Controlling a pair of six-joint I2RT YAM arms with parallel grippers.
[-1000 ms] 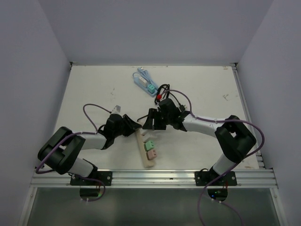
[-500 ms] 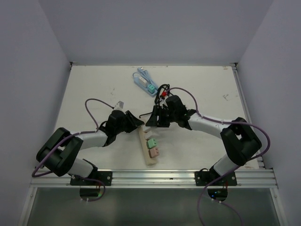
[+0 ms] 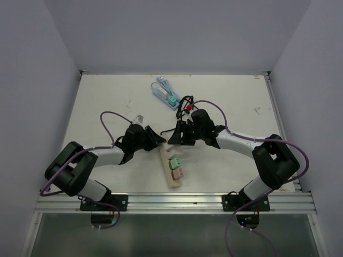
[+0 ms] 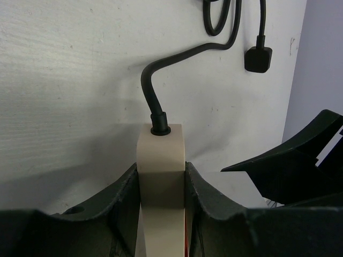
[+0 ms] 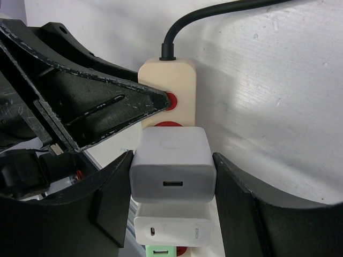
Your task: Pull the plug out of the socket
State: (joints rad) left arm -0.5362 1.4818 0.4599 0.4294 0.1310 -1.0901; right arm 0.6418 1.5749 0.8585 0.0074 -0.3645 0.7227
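Cream plastic is marking out the power strip (image 3: 170, 170) in the top view, lying toward 6 o'clock on the surface (image 3: 107, 101) with a green plug (image 3: 174, 162) and a pink plug (image 3: 176, 172) sitting in it. The left gripper (image 3: 157, 140) is meeting its far end from 9 o'clock and the right gripper (image 3: 174, 138) from 3 o'clock. From here I cannot tell how the jaws are standing.

In the left wrist view the jaws are pressing both long sides of the strip, with its black cable (image 4: 155, 85) leaving toward 12 o'clock.

In the right wrist view the jaws are gripping the white charger (image 5: 172, 163), the plug to pull. It is sitting just at 6 o'clock of a red switch (image 5: 170, 100), with a second charger (image 5: 172, 230) close beyond it. Pulling straight off the socket face, without rocking, is looking wisest while the left arm is pinning the strip. Only tiny grey print is showing on the second charger, and it is too small to read.
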